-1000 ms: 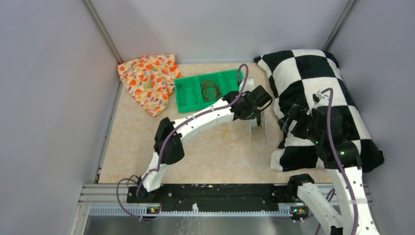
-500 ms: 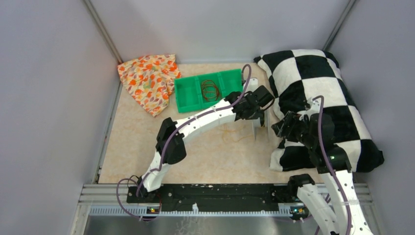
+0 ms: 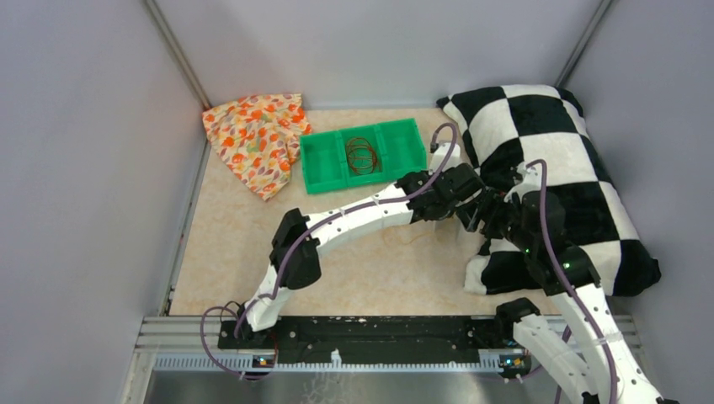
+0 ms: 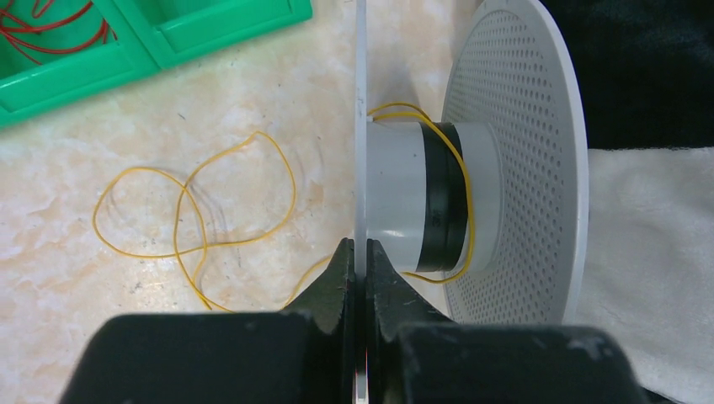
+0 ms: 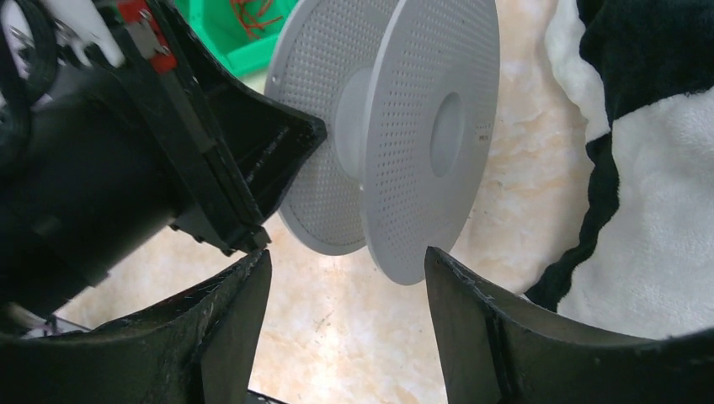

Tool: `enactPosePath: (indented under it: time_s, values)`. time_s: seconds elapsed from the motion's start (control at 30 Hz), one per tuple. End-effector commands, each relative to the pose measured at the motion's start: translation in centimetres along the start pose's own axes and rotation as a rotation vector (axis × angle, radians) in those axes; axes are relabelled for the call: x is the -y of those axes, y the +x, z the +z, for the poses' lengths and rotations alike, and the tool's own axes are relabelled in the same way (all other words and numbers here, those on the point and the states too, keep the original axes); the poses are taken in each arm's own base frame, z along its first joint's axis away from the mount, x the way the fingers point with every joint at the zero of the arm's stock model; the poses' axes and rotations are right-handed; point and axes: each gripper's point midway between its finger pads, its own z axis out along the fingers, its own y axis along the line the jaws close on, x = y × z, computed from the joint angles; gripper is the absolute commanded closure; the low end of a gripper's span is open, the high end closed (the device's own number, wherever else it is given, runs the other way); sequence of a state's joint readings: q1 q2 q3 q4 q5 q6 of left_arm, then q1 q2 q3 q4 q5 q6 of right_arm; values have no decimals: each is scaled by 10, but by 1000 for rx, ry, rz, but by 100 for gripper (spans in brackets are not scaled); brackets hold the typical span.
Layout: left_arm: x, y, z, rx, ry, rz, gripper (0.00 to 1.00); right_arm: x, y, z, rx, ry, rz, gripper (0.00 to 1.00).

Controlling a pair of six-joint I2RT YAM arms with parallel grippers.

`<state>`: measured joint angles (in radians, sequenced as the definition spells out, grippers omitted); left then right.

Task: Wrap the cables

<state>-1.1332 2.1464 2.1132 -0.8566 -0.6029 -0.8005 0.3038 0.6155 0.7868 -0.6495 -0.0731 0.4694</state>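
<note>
Left gripper (image 4: 362, 259) pressed together on the thin edge of the spool's near disc, holding the spool (image 4: 515, 143) upright on edge; right gripper (image 5: 345, 261) spread wide, empty, just right of the spool, perforated disc rim in front of its gap. Yellow cable (image 4: 195, 220) in loose loops on the table (image 4: 210, 101) left of the spool, one strand running up round the spool's hub. Checkered cushion (image 4: 648, 219) crowds the spool's right side, contact can't tell. Green tray (image 4: 215, 25) with red wire (image 4: 50, 23) behind-left of the spool, floral cloth (image 3: 257, 139) further left. Bare tabletop open left of and in front of the spool. Only the left wrist view shows the cable loops clearly; only the top view shows the cloth
</note>
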Motion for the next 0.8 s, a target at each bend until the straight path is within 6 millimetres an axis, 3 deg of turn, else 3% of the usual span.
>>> enactPosePath:
  time_s: [0.0,0.4,0.53,0.77]
  values:
    - [4,-60,-39,186,55,-87,100,-18,-24,-7,93,-67,36,33]
    - [13,-82,-85,461,51,-23,100,-8,-10,9,44,-2,98,34]
    - [8,-82,-91,559,34,14,100,-7,-11,9,49,9,118,34]
    - [-9,-100,-119,837,-16,33,100,-7,-26,-9,76,48,125,33]
